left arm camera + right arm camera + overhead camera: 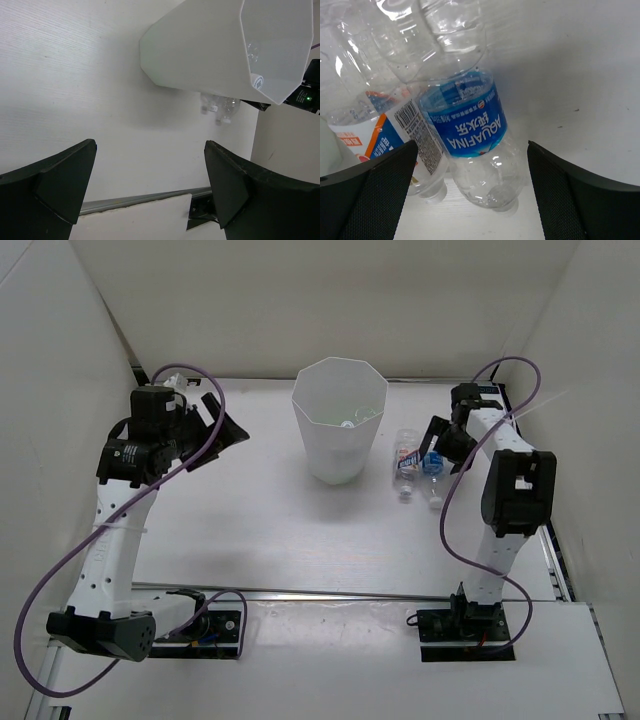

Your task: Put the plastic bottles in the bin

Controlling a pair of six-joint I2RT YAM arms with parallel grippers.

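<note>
Right wrist alone shows lettering on the Aquafina bottle (470,145), right tool (472,150) spread; left tool (150,144) spread too.

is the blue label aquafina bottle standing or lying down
Lying down: the clear plastic blue-labelled bottle rests sideways on the white table.
</note>
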